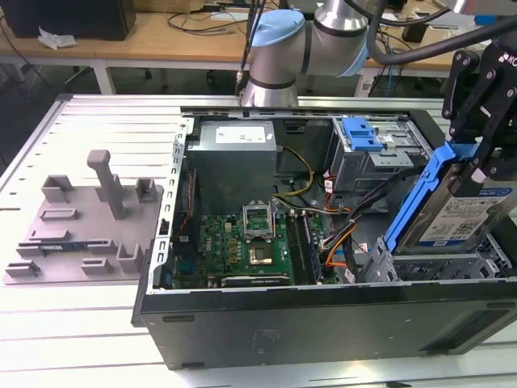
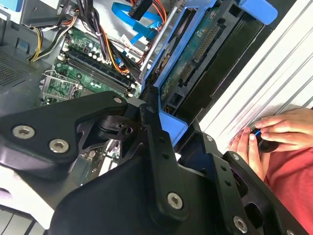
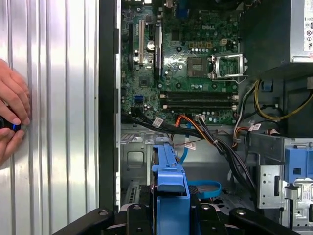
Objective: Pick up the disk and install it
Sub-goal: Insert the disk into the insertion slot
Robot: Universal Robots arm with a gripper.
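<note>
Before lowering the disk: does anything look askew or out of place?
The disk hangs tilted in the pincer over the drive cage. Odder: a person's hands rest on the table right beside the computer case.

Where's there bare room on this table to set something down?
Bare ribbed table lies around the grey fixture plate, at the exterior view's left of the computer case. Crowded inside the case: the gripper holds the disk beside cables.
</note>
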